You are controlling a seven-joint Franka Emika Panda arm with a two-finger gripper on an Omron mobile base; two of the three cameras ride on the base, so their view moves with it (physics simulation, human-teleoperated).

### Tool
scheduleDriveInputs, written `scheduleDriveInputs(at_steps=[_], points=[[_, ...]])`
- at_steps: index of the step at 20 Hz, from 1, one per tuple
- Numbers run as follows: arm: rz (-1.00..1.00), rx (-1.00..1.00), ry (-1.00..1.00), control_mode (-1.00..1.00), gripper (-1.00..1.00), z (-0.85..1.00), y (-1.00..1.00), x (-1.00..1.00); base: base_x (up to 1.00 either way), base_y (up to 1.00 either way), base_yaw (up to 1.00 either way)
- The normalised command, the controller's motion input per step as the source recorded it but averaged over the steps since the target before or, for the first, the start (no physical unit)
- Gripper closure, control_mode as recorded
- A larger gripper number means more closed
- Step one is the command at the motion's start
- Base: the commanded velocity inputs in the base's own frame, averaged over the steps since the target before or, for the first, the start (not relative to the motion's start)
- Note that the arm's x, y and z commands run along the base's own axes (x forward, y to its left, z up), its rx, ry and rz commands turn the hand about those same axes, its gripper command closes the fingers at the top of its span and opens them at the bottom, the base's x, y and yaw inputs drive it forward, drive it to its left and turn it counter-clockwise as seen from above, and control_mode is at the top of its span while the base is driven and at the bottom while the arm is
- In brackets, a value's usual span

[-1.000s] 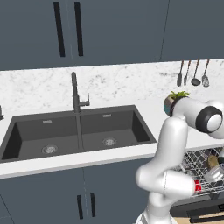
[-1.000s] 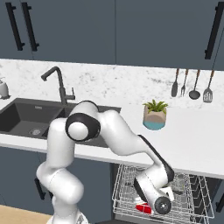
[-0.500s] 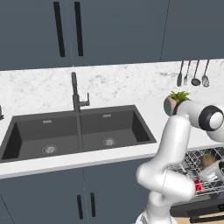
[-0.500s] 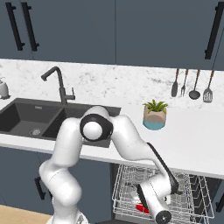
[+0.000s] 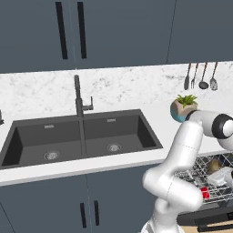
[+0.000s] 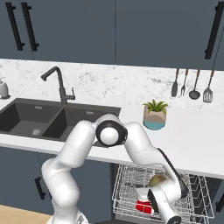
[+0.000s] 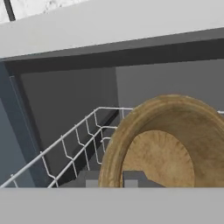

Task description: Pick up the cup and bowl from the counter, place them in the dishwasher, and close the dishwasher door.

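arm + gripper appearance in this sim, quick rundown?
Glossy white rounded arm links, bulbous at the joints, with dark round caps on the joint ends and a black band along the forearm. No cables or markings visible. The gripper shows small grey, square-ended finger tips in the hand view.

Bowl on edge — inside wire rack

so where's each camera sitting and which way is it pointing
Left base view: behind the arm to its left, looking forward and down over the counter and sink; the white arm rises at lower right toward the dishwasher.
Right base view: behind the arm to its right, looking forward and down; the arm rises at lower left and bends down to the rack, where the cup lies.
Hand view: on the hand, looking along the tool into the dishwasher, with the bowl on edge at its tips.
Shared: both base views show the plant pot, sink and rack.
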Motion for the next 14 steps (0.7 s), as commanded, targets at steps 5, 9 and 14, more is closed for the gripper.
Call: scheduleDriveInputs(at_steps=[5, 9, 14], points=[[0.0, 0.0, 0.17, -1.0, 1.0, -0.25, 0.06, 0.34, 0.0, 0.0, 0.0], [0.0, 0.0, 0.14, -1.0, 1.0, -0.53, 0.0, 0.15, 0.0, 0.0, 0.0], [0.0, 0.0, 0.06, -1.0, 1.0, -0.48, 0.0, 0.07, 0.0, 0.0, 0.0]])
